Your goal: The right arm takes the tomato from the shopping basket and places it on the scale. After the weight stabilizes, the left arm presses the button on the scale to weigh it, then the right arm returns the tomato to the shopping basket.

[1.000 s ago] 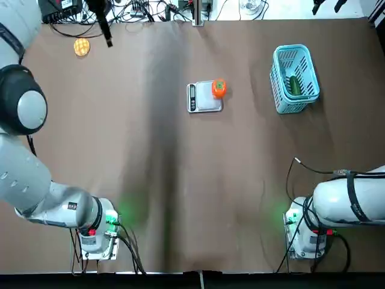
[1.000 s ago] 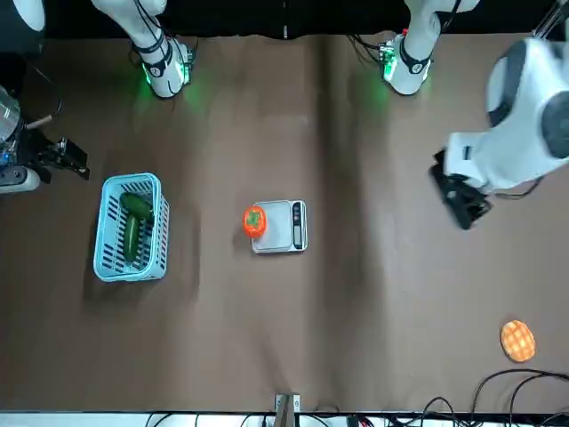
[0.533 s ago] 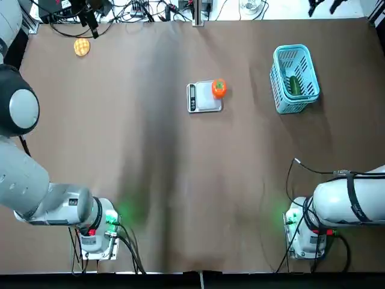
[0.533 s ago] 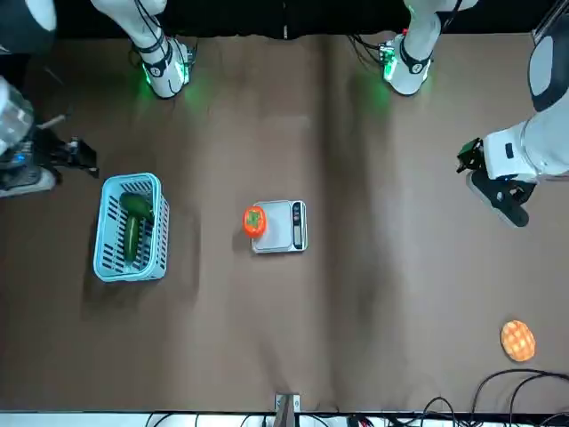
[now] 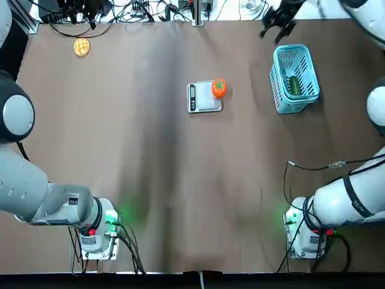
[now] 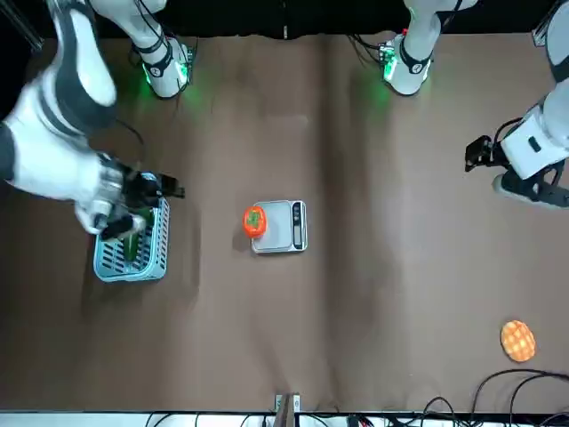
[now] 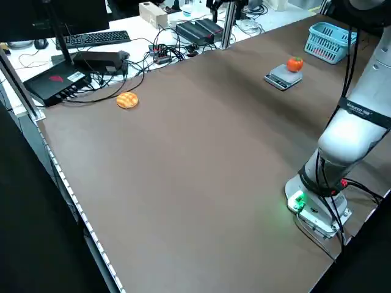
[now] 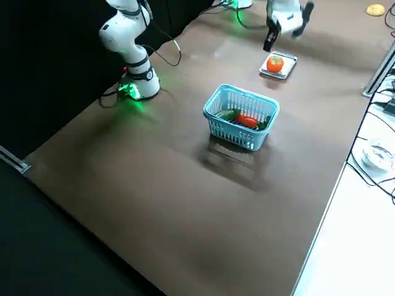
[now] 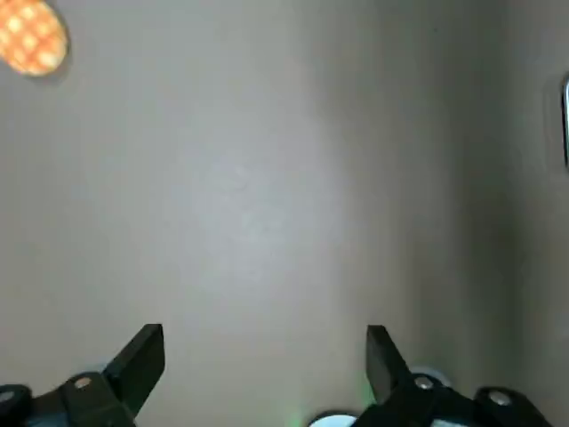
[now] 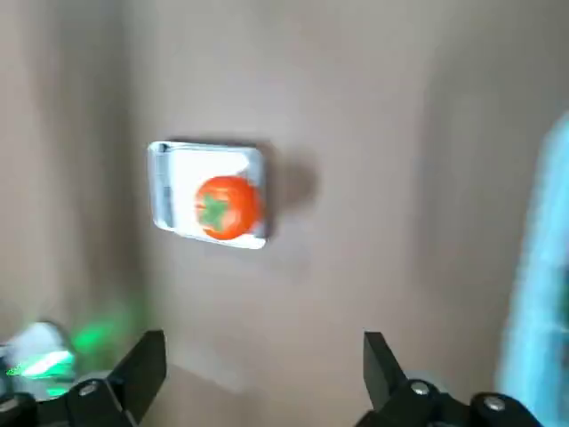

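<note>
On scale (image 5: 204, 105), tomato (image 5: 219, 88), jaws parted above

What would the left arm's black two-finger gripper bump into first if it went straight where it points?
Probably the bare brown tabletop; nothing else shows straight ahead between the left gripper's open fingers, though its height above is unclear.

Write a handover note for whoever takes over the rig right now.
Right gripper: open, empty, above the table near the shopping basket.
Left gripper: open, empty, out over the table on the left side, away from the scale.
Tomato: on the scale, at the side away from the display.
Done: tomato placed.
Left: tomato back into the basket; whether the button was pressed, I cannot tell.
</note>
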`<state>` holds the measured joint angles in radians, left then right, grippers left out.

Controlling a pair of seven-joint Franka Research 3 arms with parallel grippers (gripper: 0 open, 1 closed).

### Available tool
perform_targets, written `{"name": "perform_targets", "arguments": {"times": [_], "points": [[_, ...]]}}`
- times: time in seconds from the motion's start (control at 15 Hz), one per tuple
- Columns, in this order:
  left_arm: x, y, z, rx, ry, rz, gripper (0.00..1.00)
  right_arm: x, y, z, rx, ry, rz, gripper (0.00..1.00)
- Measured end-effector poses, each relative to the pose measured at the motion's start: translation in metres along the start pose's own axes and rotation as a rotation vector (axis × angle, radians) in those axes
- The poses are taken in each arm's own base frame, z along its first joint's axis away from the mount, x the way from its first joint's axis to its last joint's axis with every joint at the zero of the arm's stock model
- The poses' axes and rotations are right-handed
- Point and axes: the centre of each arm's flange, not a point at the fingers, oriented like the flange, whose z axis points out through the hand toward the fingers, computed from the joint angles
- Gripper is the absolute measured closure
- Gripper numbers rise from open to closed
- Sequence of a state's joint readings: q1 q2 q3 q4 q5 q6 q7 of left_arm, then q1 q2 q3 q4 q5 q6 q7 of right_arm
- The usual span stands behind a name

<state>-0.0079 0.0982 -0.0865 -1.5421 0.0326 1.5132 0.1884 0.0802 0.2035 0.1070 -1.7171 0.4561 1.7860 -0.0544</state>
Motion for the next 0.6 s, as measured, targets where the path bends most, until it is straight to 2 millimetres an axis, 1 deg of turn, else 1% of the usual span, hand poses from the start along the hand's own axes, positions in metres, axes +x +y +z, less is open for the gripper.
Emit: {"name": "perform_targets", "arguments": {"times": [0.13,0.2,0.33,0.47,0.6], "points": [[-0.005,0.001,-0.008,0.003,0.010,-0.091,0.00,0.007,0.000,0.058,0.145,-0.028,0.032,0.02],[-0.008,0.002,-0.013,0.004,0.018,-0.163,0.00,0.012,0.005,0.106,0.228,-0.030,0.002,0.02],[-0.015,0.004,-0.021,0.006,0.026,-0.196,0.00,0.017,0.013,0.143,0.300,-0.032,-0.017,0.02],[-0.024,0.005,-0.030,0.007,0.022,-0.224,0.00,0.023,0.019,0.174,0.375,-0.015,-0.042,0.02],[-0.031,0.003,-0.033,0.006,0.008,-0.245,0.00,0.028,0.022,0.203,0.399,0.019,-0.063,0.02]]}}
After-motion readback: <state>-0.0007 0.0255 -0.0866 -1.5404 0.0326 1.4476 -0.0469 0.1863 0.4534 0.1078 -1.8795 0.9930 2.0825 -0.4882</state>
